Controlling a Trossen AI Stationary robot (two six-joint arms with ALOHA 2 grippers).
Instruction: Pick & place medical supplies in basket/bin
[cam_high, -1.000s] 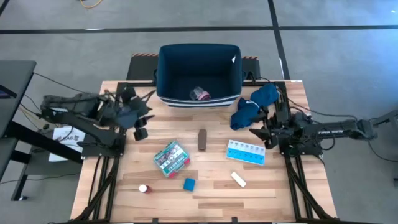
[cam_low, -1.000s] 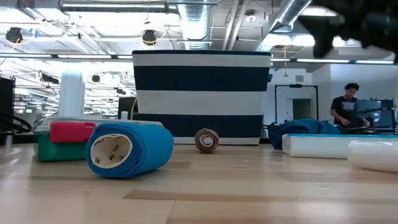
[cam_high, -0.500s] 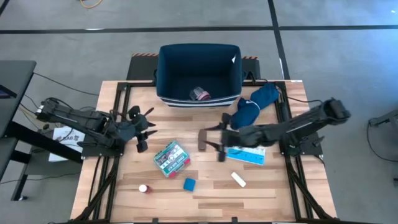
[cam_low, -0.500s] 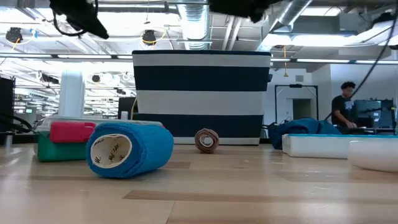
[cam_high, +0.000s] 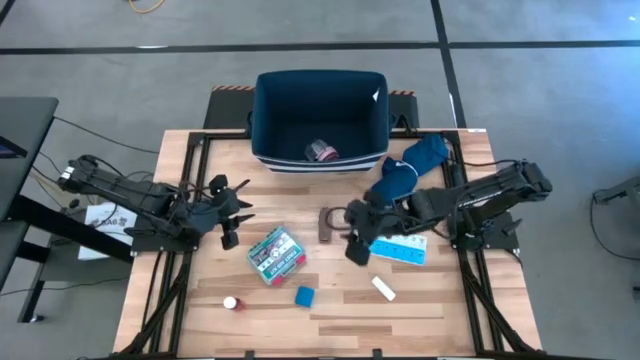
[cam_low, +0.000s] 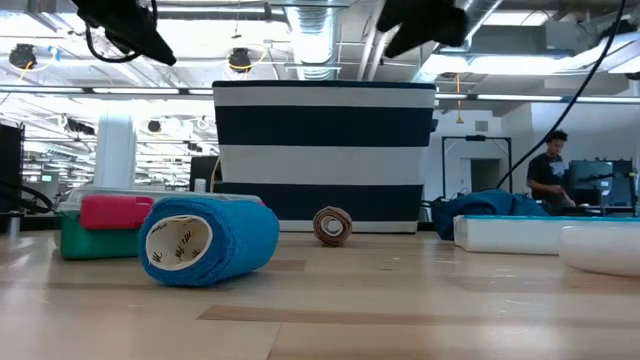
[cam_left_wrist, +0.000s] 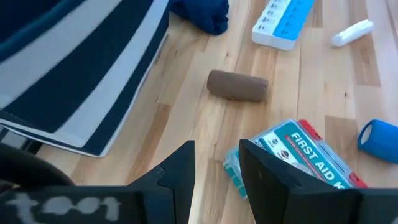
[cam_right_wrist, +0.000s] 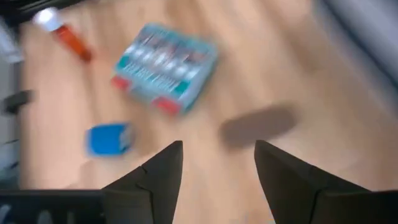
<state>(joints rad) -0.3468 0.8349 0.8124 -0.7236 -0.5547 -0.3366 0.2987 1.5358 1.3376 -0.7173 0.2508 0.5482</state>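
Observation:
The navy bin (cam_high: 320, 105) stands at the table's far edge, with the pink roll (cam_high: 322, 152) lying inside it. On the wood lie the brown bar (cam_high: 326, 224), green-white-red box (cam_high: 275, 252), light blue pill organizer (cam_high: 398, 247), blue cube (cam_high: 304, 296), cream block (cam_high: 384, 289) and red-white bottle (cam_high: 231, 302). My right gripper (cam_high: 350, 232) hovers open just right of the brown bar (cam_right_wrist: 258, 124), above the table. My left gripper (cam_high: 232, 212) hangs open over the table's left side, left of the box (cam_left_wrist: 305, 155).
The soft blue cloth (cam_high: 405, 170) lies by the bin's right near corner, behind my right arm. Bare wood runs along the near edge around the cube and the bottle. A person (cam_low: 548, 175) stands in the room far beyond the table.
My right gripper has swung from the table's right side toward the middle, ending beside the brown bar, and its arm now reaches out over the table. My left gripper has moved a little toward the near edge. None of the objects has moved.

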